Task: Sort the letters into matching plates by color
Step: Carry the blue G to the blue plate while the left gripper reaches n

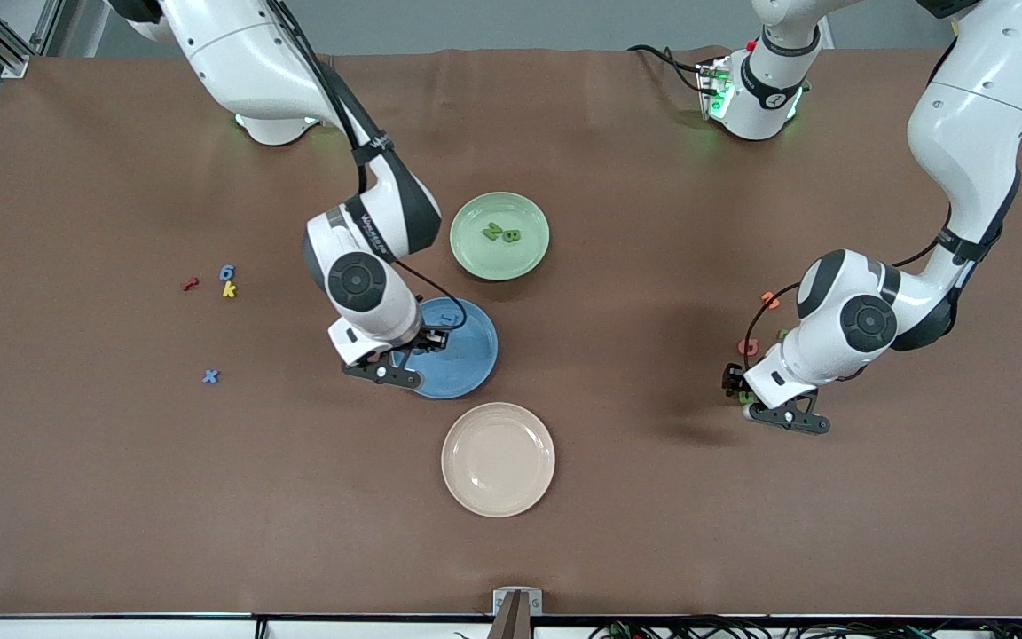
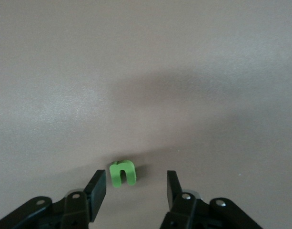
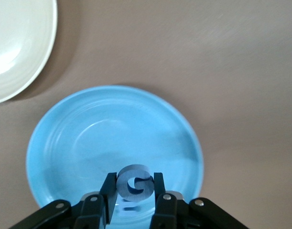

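My right gripper [image 1: 427, 342] hangs over the blue plate [image 1: 467, 364], shut on a blue letter G [image 3: 135, 180]. In the right wrist view the gripper [image 3: 134, 188] sits above the inside of the plate. One blue letter [image 1: 447, 317] lies in that plate. The pale green plate [image 1: 529, 257] holds two green letters [image 1: 500, 232]. My left gripper [image 1: 735, 383] is a little above the table toward the left arm's end. It hovers open above a green letter n [image 2: 122, 172], which lies close to one finger [image 2: 99, 187]. A blue 6 [image 1: 226, 272] and a blue x [image 1: 210, 376] lie toward the right arm's end.
A cream plate [image 1: 498, 459] sits nearer the front camera than the blue plate. A red letter [image 1: 190, 284] and a yellow k [image 1: 229, 289] lie by the blue 6. Orange [image 1: 770, 299], pink [image 1: 749, 346] and green [image 1: 782, 335] letters lie by the left arm's wrist.
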Controlling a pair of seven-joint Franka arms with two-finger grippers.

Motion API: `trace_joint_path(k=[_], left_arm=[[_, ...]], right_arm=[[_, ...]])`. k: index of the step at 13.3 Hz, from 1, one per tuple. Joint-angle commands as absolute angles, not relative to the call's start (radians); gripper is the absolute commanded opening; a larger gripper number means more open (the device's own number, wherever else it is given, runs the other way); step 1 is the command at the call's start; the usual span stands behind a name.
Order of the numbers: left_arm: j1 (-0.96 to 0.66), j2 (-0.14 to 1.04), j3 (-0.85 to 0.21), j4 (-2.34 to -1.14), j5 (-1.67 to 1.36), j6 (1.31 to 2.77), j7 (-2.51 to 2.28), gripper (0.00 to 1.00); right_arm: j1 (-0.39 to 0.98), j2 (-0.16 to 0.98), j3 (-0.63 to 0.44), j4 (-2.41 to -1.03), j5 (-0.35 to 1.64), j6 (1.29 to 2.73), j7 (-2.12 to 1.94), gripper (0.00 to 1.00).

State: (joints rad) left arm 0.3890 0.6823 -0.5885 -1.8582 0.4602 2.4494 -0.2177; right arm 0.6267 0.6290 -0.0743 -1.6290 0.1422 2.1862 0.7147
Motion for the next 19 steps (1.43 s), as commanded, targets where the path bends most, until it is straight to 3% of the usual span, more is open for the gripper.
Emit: trace_joint_path(k=[1,19], left_arm=[[0.408,0.681,-0.592,-1.873,0.483,2.465,-0.218,0.6],[0.39,0.729,-0.563,-1.844,0.537,2.467,-0.273,0.51]], right_arm=[[0.653,0.676,-0.084,-1.577,0.201,2.2,0.741,0.23],[0.726,0.762,-0.083,-1.577,0.224,2.301,0.742,0.26]])
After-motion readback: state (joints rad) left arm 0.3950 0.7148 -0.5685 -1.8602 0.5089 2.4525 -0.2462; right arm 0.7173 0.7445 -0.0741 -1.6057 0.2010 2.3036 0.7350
